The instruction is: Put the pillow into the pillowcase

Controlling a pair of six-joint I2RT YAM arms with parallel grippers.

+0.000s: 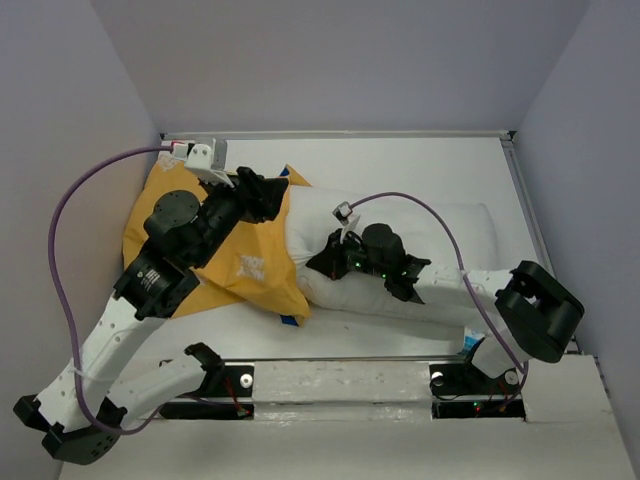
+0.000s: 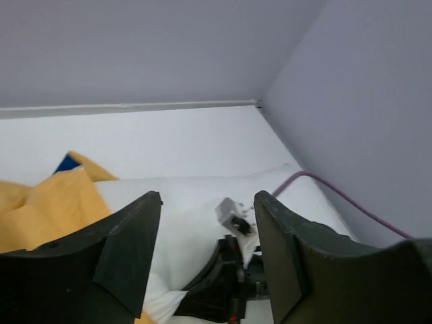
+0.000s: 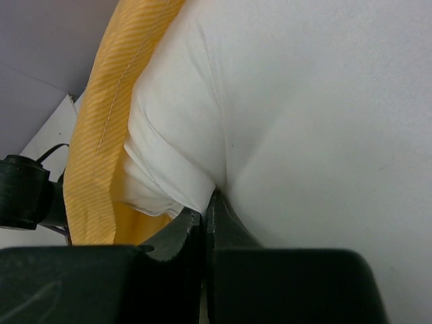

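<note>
The white pillow [image 1: 440,240] lies across the middle of the table, its left end inside the mouth of the mustard-yellow pillowcase [image 1: 240,265]. A sliver of the case's blue face [image 1: 290,320] shows at its near edge. My right gripper [image 1: 325,258] is shut on a fold of pillow fabric near the case's mouth. In the right wrist view the gripper [image 3: 206,210] pinches the white pillow [image 3: 304,135] beside the yellow hem [image 3: 101,121]. My left gripper [image 1: 265,195] hovers open over the case's far edge. In the left wrist view the gripper [image 2: 208,229] holds nothing.
Lilac walls enclose the white table [image 1: 400,160] at the back and both sides. A white rail [image 1: 340,380] with the arm bases runs along the near edge. Purple cables [image 1: 60,250] loop off both arms. A small blue-and-white tag [image 1: 470,342] shows at the pillow's near right.
</note>
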